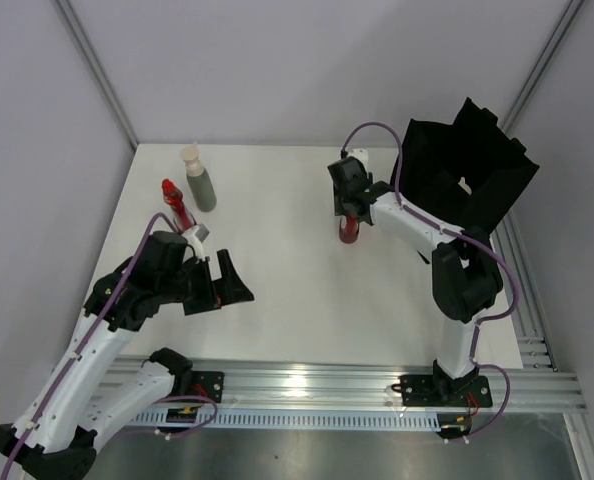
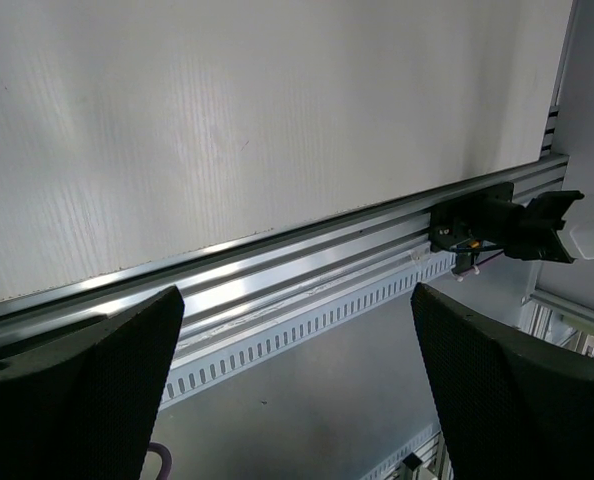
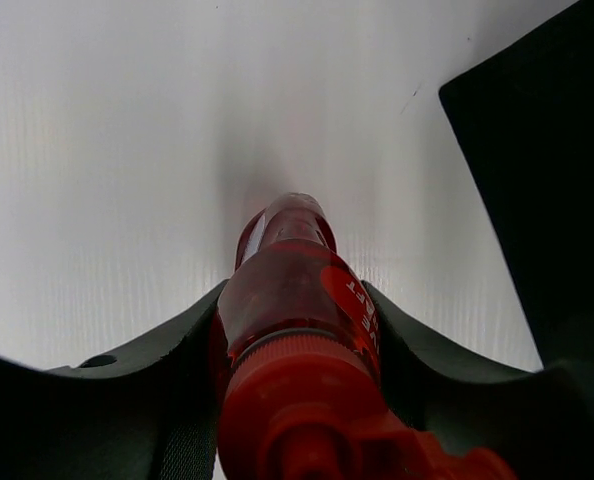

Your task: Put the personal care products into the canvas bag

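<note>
Right fingers point(image 3: 167, 375) around the all-red bottle point(image 3: 292, 300), mostly hidden from above.

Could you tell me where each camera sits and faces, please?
Top external: above, behind the bases, looking down on table, arms, canvas bag.
Left wrist: faces the table's near rail; open left jaws frame it.
Right wrist: looks along the red bottle held in the right jaws.
Top and right wrist share bottle and bag.

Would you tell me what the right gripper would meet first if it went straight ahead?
Probably the white table: the right gripper, shut on the all-red bottle, points down at it, clear of the black fabric bag.
</note>
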### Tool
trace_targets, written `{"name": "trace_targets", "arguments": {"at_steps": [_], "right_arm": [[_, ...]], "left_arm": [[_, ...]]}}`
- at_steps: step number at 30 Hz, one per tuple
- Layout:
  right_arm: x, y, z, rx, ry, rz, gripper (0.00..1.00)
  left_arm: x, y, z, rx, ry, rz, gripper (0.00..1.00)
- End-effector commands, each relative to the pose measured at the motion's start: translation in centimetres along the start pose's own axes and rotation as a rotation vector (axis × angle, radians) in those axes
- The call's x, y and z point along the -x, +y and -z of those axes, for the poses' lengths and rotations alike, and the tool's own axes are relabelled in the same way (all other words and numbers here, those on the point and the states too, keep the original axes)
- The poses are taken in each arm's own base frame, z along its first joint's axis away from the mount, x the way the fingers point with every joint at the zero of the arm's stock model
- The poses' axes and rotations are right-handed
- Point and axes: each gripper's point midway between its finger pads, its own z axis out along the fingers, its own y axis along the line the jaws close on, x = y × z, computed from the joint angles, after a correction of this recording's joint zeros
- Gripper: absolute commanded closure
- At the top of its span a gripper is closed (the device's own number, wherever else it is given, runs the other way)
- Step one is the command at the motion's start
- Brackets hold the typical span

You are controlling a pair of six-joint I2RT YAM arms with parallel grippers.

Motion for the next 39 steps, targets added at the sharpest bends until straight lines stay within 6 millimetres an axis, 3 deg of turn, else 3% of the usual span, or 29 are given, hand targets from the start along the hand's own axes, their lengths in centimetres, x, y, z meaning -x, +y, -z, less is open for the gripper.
{"name": "trace_targets", "arguments": {"at_steps": [1,6,10,13,14,16,18,19,22,23,27,32,39], "right_arm": [[3.2,-0.3,2.2,0.01,-0.087,0.001,1.0],[7.1,-0.4,5.3,0.047,-0.14,0.038,1.0],[11.5,-0.8,9.3,0.094,-0.205,0.054,1.0],[13.3,-1.1,11.7,0.124,-0.237,0.09,1.0],[14.9,-1.3,13.1,0.135,-0.275,0.088,1.0],[15.7,-1.8,14.3,0.154,-0.276,0.09,1.0],[18.0,-2.6,16.5,0.165,-0.327,0.072,1.0],[18.1,-3.4,16.7,0.152,-0.315,0.071,1.0],[21.2,-5.9,20.0,0.138,-0.391,0.029,1.0],[21.2,-6.6,20.0,0.126,-0.388,0.028,1.0],[23.7,-10.4,23.1,0.119,-0.487,-0.036,1.0],[25.8,-17.6,25.2,0.019,-0.568,-0.168,1.0],[28.3,-22.9,27.4,-0.045,-0.688,-0.267,1.0]], "left_arm": [[0.4,-0.3,0.3,-0.01,-0.023,-0.017,0.01],[0.7,-0.8,0.2,-0.029,-0.031,-0.009,0.01],[1.1,-1.3,0.4,-0.046,-0.048,-0.006,0.01],[1.4,-1.6,0.3,-0.062,-0.056,-0.006,0.01],[1.4,-1.7,0.3,-0.066,-0.056,-0.007,0.01],[1.7,-2.0,0.3,-0.074,-0.061,-0.01,0.01],[1.8,-2.2,0.2,-0.082,-0.063,-0.012,0.01],[2.1,-2.5,0.3,-0.092,-0.073,-0.015,0.01],[2.2,-2.8,0.1,-0.109,-0.071,-0.015,0.01],[2.1,-2.8,0.0,-0.111,-0.065,-0.015,0.01],[2.1,-3.1,0.0,-0.12,-0.057,-0.02,0.01],[2.0,-3.3,-0.2,-0.137,-0.047,-0.021,0.01],[2.0,-3.3,-0.2,-0.134,-0.038,-0.034,0.01]]}}
